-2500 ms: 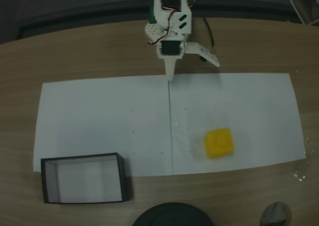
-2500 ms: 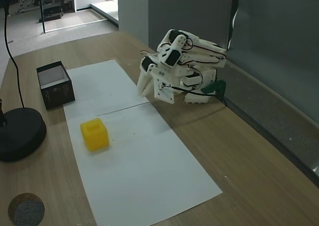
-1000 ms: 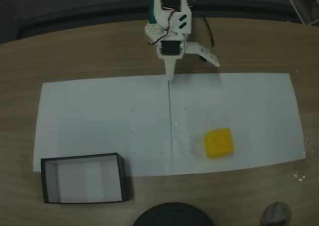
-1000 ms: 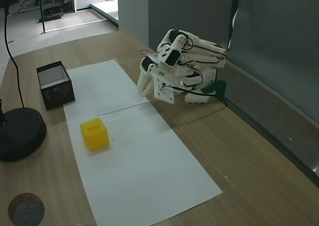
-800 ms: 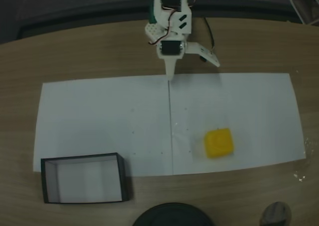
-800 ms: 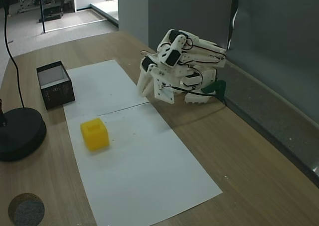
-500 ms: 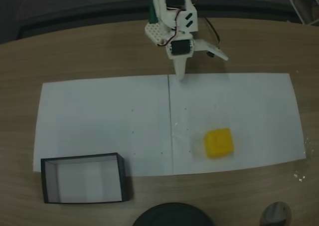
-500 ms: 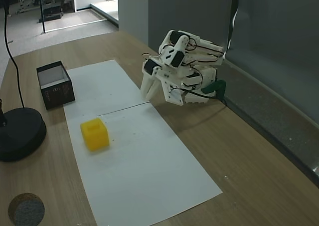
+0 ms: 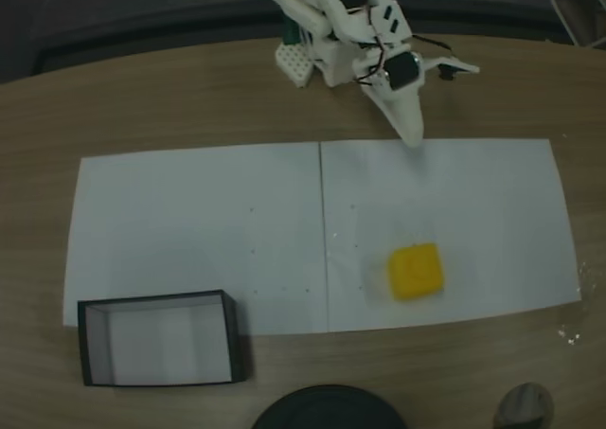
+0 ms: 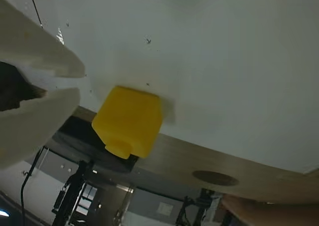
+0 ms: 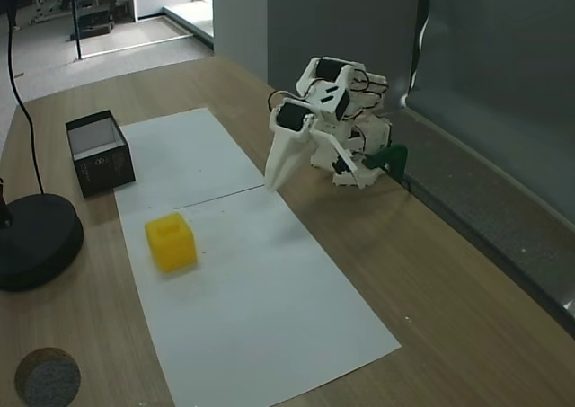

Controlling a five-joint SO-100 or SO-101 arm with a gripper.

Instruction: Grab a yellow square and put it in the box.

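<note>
While lying untouched on the white paper (image 9: 189,230), well apart from the box (image 9: 159,338) at the lower left of a fixed view, sitting below and slightly left of the gripper (image 9: 411,137), fingers pressed nearly together, pointing toward the yellow square (image 9: 417,272).

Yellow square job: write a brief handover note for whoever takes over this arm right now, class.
Gripper: empty, apparently shut, raised near the arm's base and aimed toward the yellow square.
Yellow square: untouched on the white paper, right of the centre line in the fixed view from above.
Box: empty, at the paper's lower-left corner in that view.
Done: nothing.
Left: open, reach, grasp, carry, drop into box.
</note>
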